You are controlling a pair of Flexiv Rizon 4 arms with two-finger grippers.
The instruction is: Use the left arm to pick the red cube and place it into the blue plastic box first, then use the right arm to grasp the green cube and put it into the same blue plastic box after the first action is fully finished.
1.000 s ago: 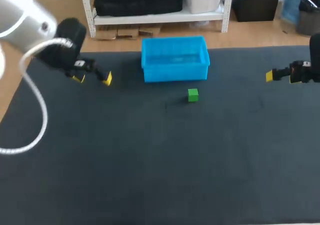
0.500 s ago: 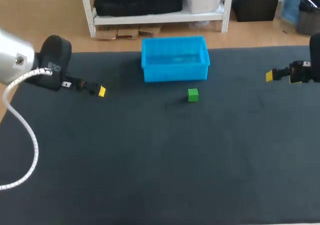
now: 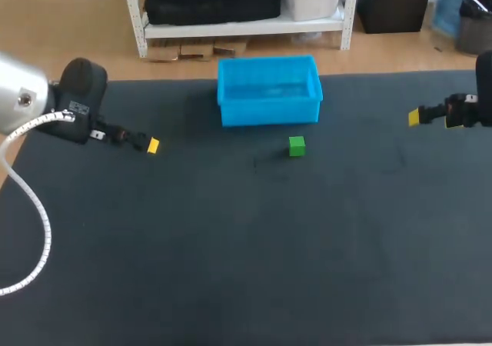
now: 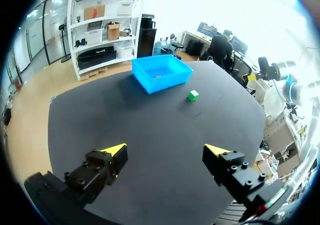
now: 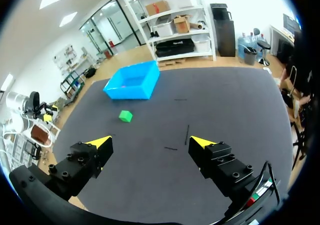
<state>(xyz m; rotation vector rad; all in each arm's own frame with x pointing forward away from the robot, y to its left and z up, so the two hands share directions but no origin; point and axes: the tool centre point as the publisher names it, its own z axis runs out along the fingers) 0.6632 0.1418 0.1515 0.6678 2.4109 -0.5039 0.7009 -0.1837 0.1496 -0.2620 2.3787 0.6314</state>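
On the dark tabletop [image 3: 246,246], seen from above, a blue plastic box [image 3: 269,114] sits near the far edge, around the middle. A small green cube [image 3: 297,146] rests on the tabletop just in front of the box, toward its right end, close to it but not touching.

Our left arm comes in from the left side. Our left hand [image 3: 150,144] hangs high over the tabletop, well to the left of the box. In the left wrist view its two yellow-tipped fingers [image 4: 114,150] stand wide apart with nothing between them. Far ahead of them we see the box and, beside it, the green cube.

Our right arm comes in from the right edge. Our right hand [image 3: 419,116] hovers near that edge, well apart from the box and the green cube. In the right wrist view its fingers [image 5: 200,142] are also spread wide and hold nothing. The green cube and the box lie well ahead of them.

We cannot find the red cube anywhere on the tabletop. In the left wrist view a tiny red spot shows inside the box, too small for us to say it is the cube.
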